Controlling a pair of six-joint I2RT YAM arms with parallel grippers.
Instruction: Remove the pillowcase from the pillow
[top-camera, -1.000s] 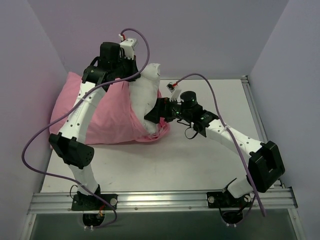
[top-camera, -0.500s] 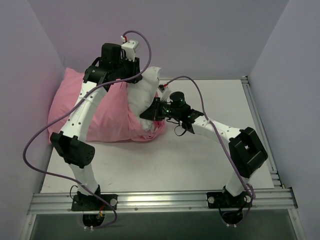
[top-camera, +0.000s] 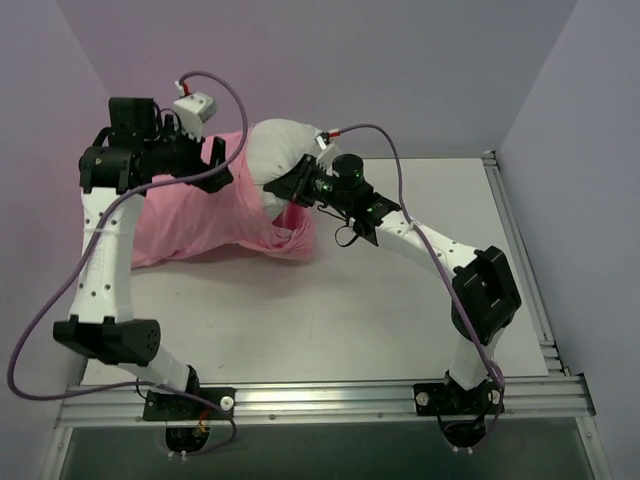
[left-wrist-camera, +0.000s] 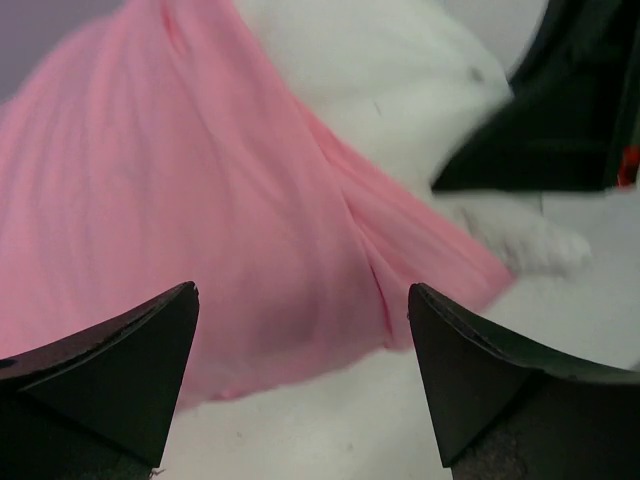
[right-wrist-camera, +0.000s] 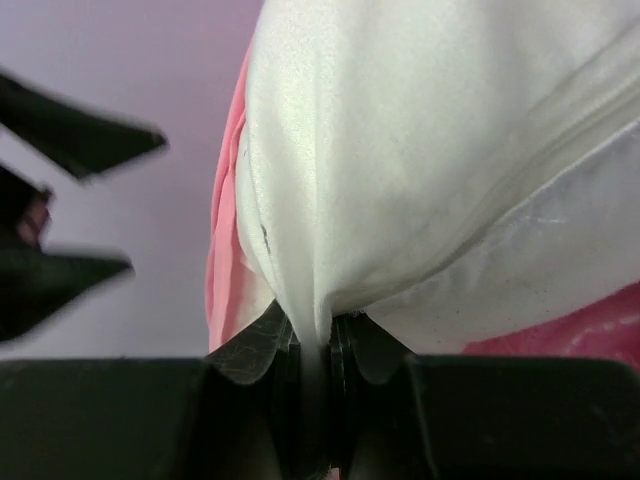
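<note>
right hand (right-wrist-camera: 312, 338) tight on pillow (right-wrist-camera: 420, 150)

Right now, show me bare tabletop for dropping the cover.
Bare white table runs between the soft pink fabric pillowcase and the near metal rail; more lies beyond the right arm, toward the right edge. Crowded: far left, around the plump white pillow.
</note>
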